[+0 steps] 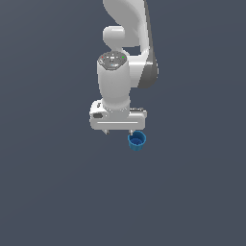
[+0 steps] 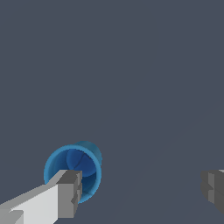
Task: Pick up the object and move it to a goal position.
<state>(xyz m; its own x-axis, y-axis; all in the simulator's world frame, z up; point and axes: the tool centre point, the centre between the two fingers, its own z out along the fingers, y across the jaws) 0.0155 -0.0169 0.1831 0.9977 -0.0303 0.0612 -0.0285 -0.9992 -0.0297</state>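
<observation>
**Hovering with spread fingers, one fingertip over the blue cup**

Hanging from the white arm point(image 1: 126, 62), the gripper point(image 1: 118, 130) points down with its jaws spread wide and nothing held between them. The blue cup point(image 1: 137, 141) sits on the dark grey floor point(image 1: 48, 192) at about five o'clock from the gripper in the exterior view, just under one fingertip. In the wrist view one grey pad point(image 2: 70, 192) overlaps the cup's rim, its hollow showing, while the other pad point(image 2: 214, 189) stands well apart

Cup point(image 1: 137, 141) just under gripper point(image 1: 118, 130), toward exterior view's right.
</observation>
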